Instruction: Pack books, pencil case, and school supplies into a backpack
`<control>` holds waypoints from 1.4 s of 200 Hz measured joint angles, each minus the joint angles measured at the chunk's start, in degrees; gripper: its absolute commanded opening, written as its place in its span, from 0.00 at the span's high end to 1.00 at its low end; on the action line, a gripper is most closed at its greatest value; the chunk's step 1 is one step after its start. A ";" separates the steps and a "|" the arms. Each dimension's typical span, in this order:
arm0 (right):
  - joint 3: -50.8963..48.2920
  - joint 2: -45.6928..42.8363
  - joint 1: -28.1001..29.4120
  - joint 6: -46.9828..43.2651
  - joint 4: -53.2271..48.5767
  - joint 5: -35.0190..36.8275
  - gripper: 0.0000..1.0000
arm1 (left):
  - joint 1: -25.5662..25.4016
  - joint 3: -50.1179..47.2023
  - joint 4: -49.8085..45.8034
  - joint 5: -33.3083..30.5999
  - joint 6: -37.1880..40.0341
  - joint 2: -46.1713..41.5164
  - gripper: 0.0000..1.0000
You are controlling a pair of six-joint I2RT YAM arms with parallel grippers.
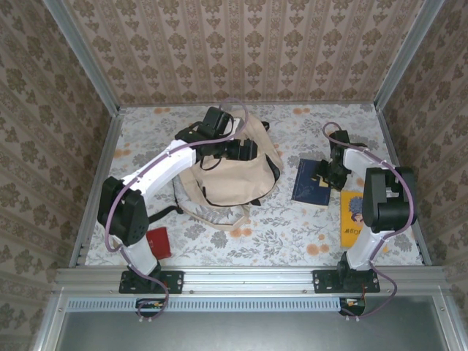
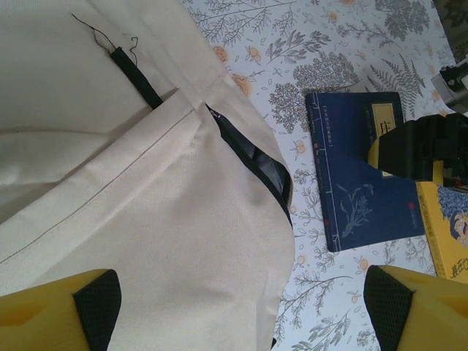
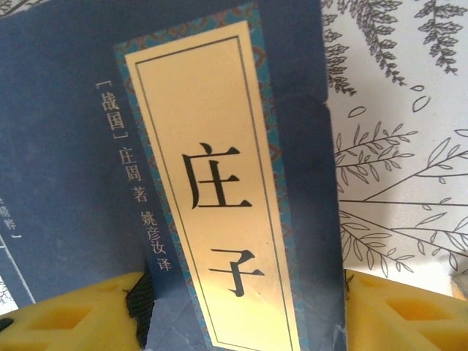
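Left fingers: spread wide, holding nothing, over backpack cloth.
Right fingers: partly closed, astride the navy book at its edge; whether they grip it cannot be told.
Left arm: stretched forward, left gripper above the backpack.
Right arm: folded, right gripper pointing down on the book.
Count: one backpack, mid-table; one navy book, just right of it; one yellow book, beside the right arm; one red item, by the left base.

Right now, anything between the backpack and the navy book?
Nothing: just a bare strip of floral table separates the backpack from the navy book. The left wrist view shows it plainly; the top view agrees.
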 measured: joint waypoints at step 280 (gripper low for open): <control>-3.96 -19.76 -1.55 -1.25 3.61 -9.09 0.84 | 2.78 -0.39 4.13 7.15 -3.43 1.16 0.11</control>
